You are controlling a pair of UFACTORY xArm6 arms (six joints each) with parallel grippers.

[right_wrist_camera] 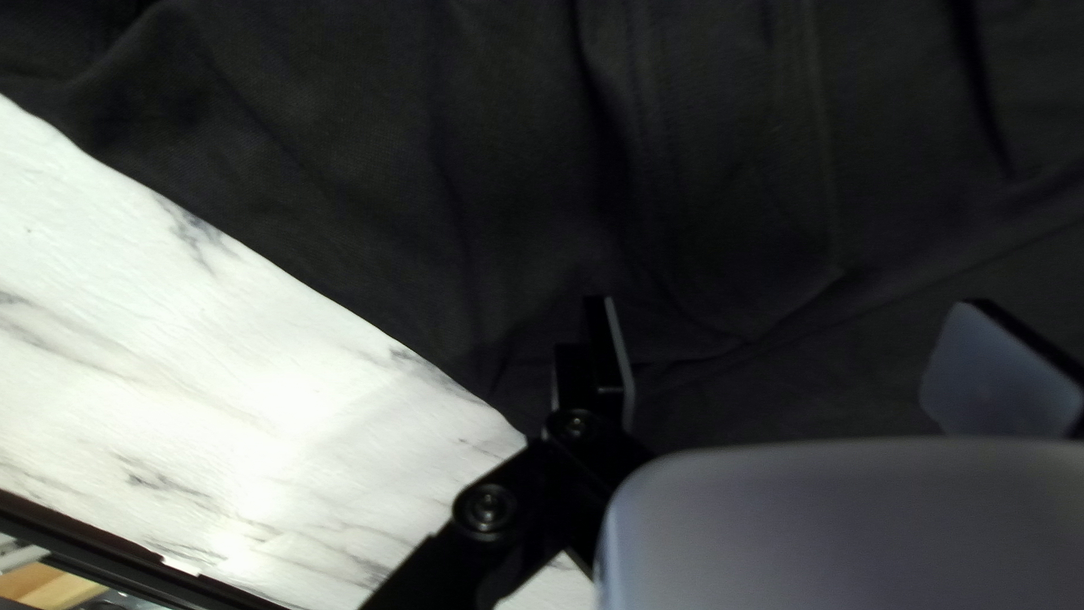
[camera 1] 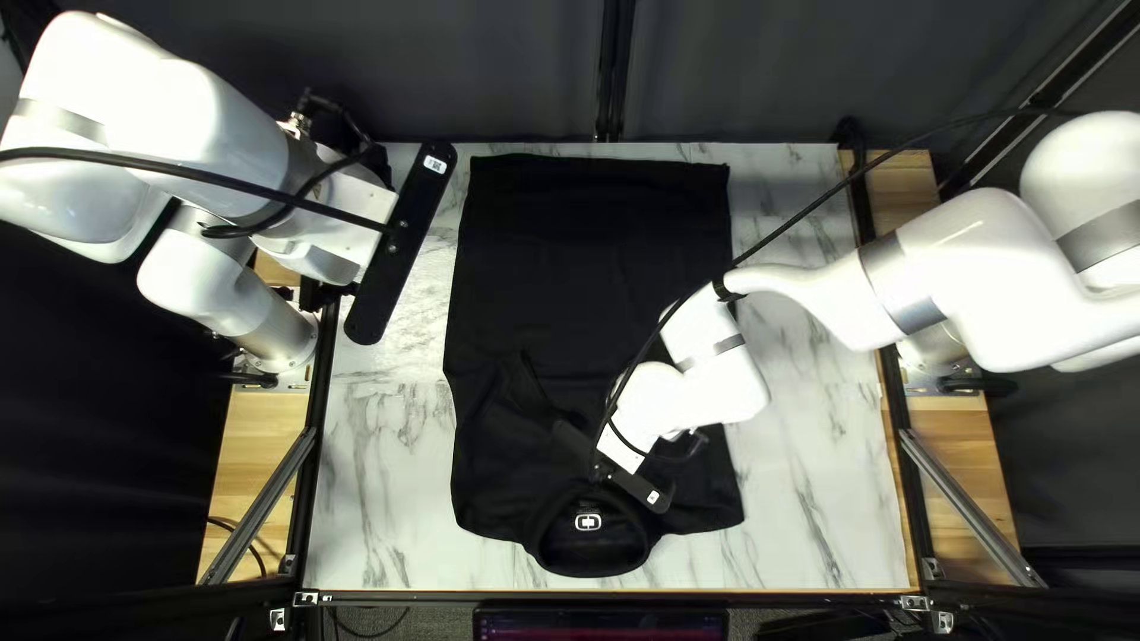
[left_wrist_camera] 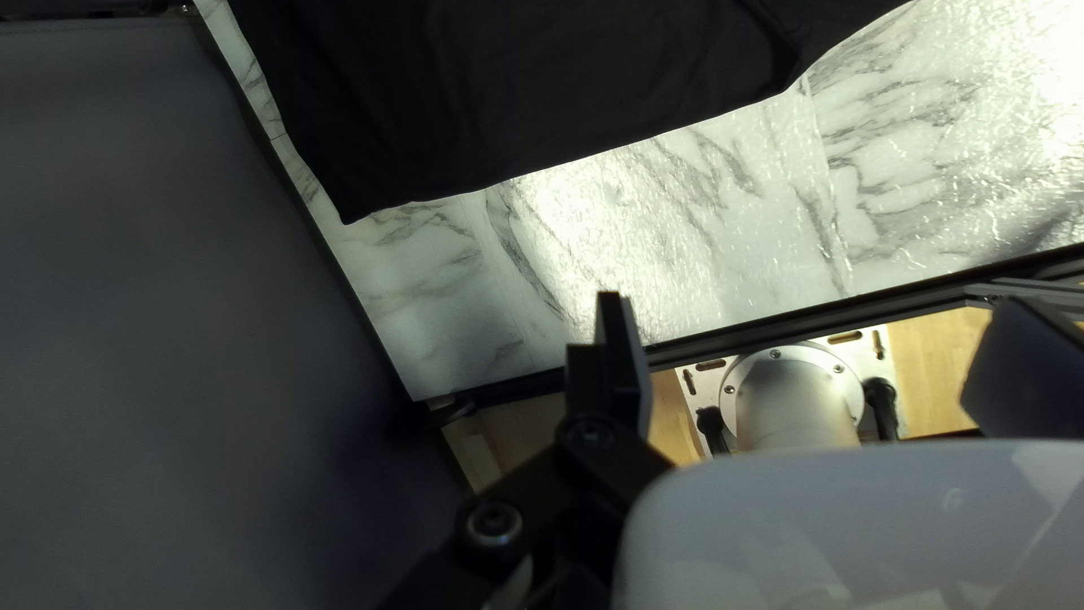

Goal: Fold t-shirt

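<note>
Black T-shirt (camera 1: 582, 261) spread on a marbled tabletop (camera 1: 386, 499), its collar (camera 1: 590, 563) toward the near edge.
Beyond the collar, the right gripper (camera 1: 635, 484), set wide, is positioned over creased fabric; whether it touches is unclear. Farther off, at the left of the top left view, the left gripper (camera 1: 401, 243), also wide, is raised beside the shirt's body, which extends toward the far edge.

left gripper (camera 1: 401, 243): raised, fingers (left_wrist_camera: 623, 367) wide apart | right gripper (camera 1: 632, 482): lower, fingers (right_wrist_camera: 611, 356) also wide apart
</note>
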